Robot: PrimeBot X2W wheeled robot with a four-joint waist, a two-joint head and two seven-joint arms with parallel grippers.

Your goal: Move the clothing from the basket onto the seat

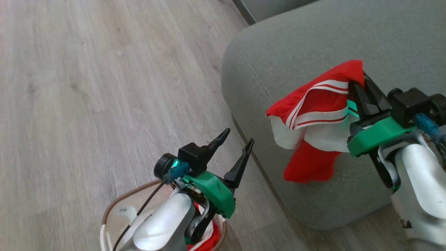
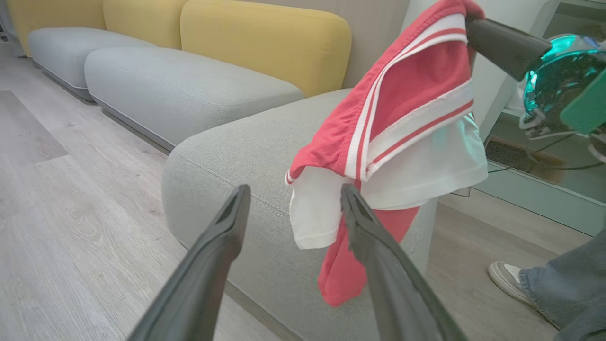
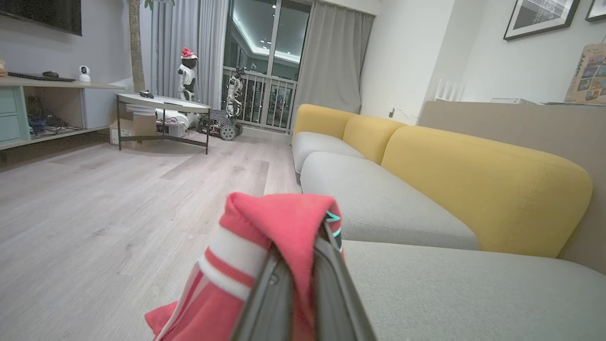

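Head view: right gripper (image 1: 360, 87) is clamped on one piece of the clothing (image 1: 313, 108), which hangs from its fingertips over the seat's (image 1: 313, 42) front corner. Left gripper (image 1: 238, 136), jaws wide and empty, stands above the basket (image 1: 115, 205) beside the seat; red fabric (image 1: 213, 237) lies inside.

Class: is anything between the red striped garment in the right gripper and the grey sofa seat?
Nothing visible. The red striped garment hangs from the shut right gripper by the near edge of the seat, bare grey fabric around it. The open left gripper stands apart, above the basket.
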